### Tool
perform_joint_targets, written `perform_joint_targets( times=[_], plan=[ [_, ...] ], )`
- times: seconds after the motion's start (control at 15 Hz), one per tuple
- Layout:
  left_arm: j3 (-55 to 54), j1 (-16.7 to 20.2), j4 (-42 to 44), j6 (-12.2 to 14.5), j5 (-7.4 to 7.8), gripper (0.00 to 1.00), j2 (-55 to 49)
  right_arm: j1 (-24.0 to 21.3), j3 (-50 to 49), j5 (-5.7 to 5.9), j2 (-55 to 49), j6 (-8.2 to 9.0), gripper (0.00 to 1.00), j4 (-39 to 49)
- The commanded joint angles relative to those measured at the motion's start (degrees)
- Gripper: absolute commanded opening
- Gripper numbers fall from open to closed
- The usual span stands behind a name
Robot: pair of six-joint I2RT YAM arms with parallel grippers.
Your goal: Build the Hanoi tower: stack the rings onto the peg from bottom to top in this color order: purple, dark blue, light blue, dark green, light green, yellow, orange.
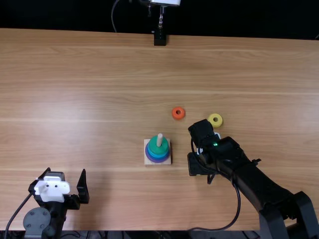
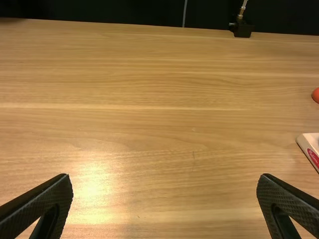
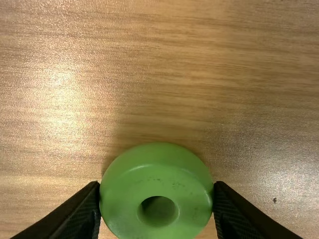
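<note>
Light green ring [image 3: 164, 177]: my right pincer [image 3: 156, 190] grips its sides, hole free for the peg [image 1: 159, 140].
Left pincer [image 2: 165, 177]: open, well aside.

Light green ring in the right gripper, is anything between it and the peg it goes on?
Nothing visible blocks it: in the top view, only bare table lies between the right gripper, holding the light green ring, and the wooden base under the peg. The orange ring lies farther back, off that line.

Black arms [image 1: 264, 184], grey screw-dotted disc [image 1: 37, 220], white plate [image 1: 52, 189], thin black cables [image 1: 238, 201]
</note>
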Motion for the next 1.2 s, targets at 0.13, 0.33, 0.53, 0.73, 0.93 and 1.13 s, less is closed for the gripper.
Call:
perform_joint_targets(
  times=[0.13,0.33,0.53,0.73,0.93,1.13],
  plan=[
    [-6.5,-0.6,-4.6,0.1,0.92,1.00,-0.7,-0.2,6.3,0.28,0.4,0.28,0.00,-4.6],
    [-6.5,-0.6,-4.6,0.1,0.92,1.00,-0.7,-0.1,12.1,0.17,0.3,-0.14,0.00,-12.3],
    [-6.5,-0.6,-4.5,0.1,0.81,1.00,-0.7,0.0,19.2,0.17,0.2,-2.67,0.00,-18.4],
    [-6.5,-0.6,-4.6,0.1,0.92,1.00,-0.7,0.2,27.6,0.07,0.3,-6.36,0.00,-24.8],
    [-6.5,-0.6,-4.6,0.1,0.92,1.00,-0.7,2.6,34.4,0.07,0.4,-8.68,0.00,-29.4],
    [-6.5,-0.6,-4.6,0.1,0.81,1.00,-0.7,5.4,40.6,0.07,0.5,-8.79,0.00,-31.2]
  ],
)
